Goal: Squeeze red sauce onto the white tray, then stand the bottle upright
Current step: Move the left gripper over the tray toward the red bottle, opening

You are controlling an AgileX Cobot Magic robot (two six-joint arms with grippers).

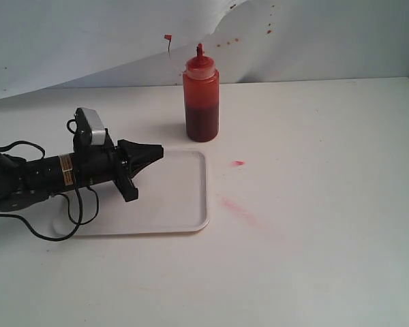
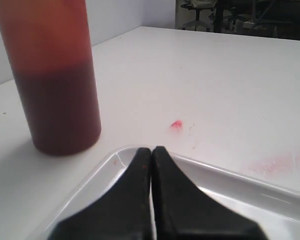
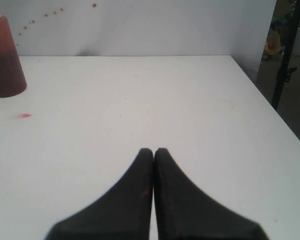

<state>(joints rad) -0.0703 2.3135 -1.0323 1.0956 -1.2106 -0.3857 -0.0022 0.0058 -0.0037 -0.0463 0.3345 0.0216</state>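
We see the left fingers [image 1: 148,154] pressed together and holding nothing, lying low over the white tray [image 1: 184,212], their tips at its rim. The bottle [image 1: 201,102] stands upright on the worktop [image 1: 327,259] just past that rim, ahead of the fingertips and not touching them, its lower part dark with sauce. A small red spot [image 1: 239,163] and a pinkish smear [image 1: 244,212] mark the worktop beside the tray. The right fingers [image 3: 145,170] are likewise pressed together and empty, well apart from the bottle.

No legible text or numbers.
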